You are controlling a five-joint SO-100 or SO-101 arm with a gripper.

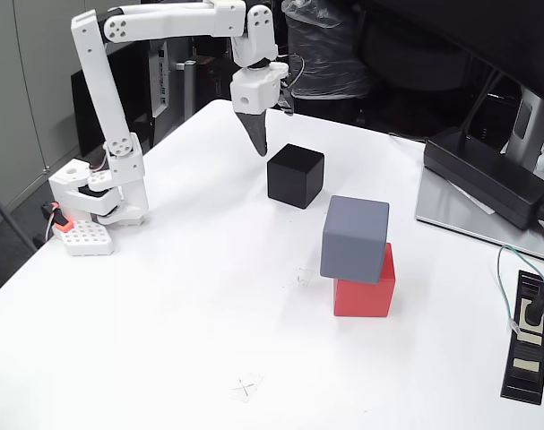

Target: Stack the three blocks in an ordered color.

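Claw (256, 143) in the fixed view hangs with its tips apart and holding nothing, just up-left of the black block (296, 176), which sits alone on the white table (164, 340). The grey block (355, 238) already rests on the red block (365, 285), but shifted to the left and a little turned, so it overhangs. I think you risk that the black block, placed off-centre on top, tips the grey one off, or that the closing claw pushes the black block away.

Grey block (355, 238) atop red block (368, 288); black block (295, 176) apart.
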